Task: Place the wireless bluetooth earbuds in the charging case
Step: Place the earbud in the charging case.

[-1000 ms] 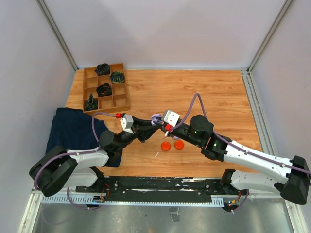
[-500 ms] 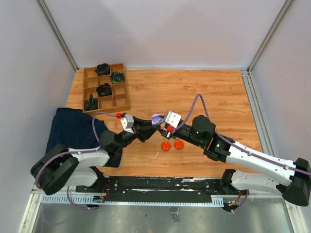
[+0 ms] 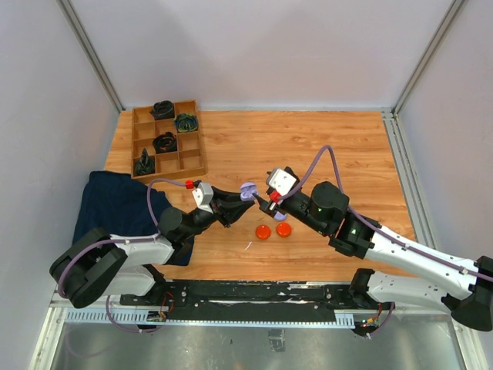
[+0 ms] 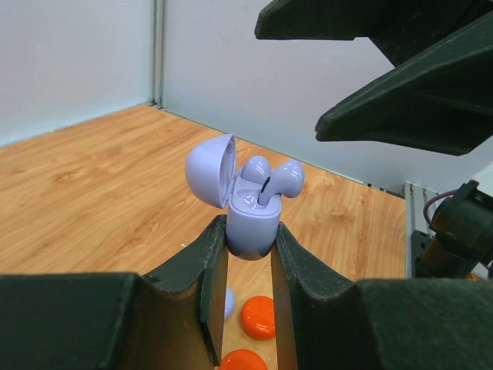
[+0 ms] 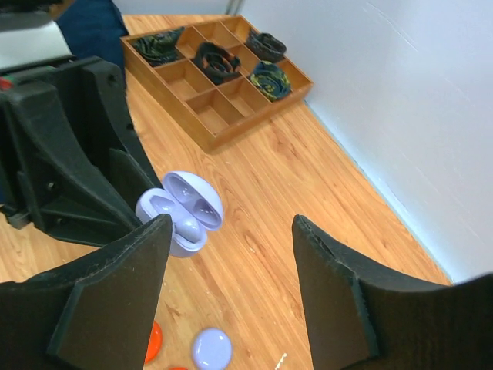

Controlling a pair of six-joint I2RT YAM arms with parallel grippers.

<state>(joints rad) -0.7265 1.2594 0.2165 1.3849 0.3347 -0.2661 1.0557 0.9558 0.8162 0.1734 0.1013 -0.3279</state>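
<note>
My left gripper (image 4: 248,239) is shut on the lower body of a lavender charging case (image 4: 250,223), holding it upright above the table with its lid swung open. Two lavender earbuds (image 4: 258,171) (image 4: 286,179) sit in the case's wells, stems down. From above, the case (image 3: 248,193) hangs between the two arms. My right gripper (image 5: 231,231) is open and empty, just right of and above the case (image 5: 181,212). Its dark fingers (image 4: 400,100) loom at the upper right of the left wrist view.
Two orange-red discs (image 3: 263,232) (image 3: 283,229) and a lavender disc (image 5: 211,348) lie on the wood below the grippers. A wooden compartment tray (image 3: 169,173) with black coiled bundles stands at the back left. A dark blue cloth (image 3: 115,204) lies at the left edge.
The right gripper has opened and drawn back to the right, away from the case. The left gripper has kept the case where it was.
</note>
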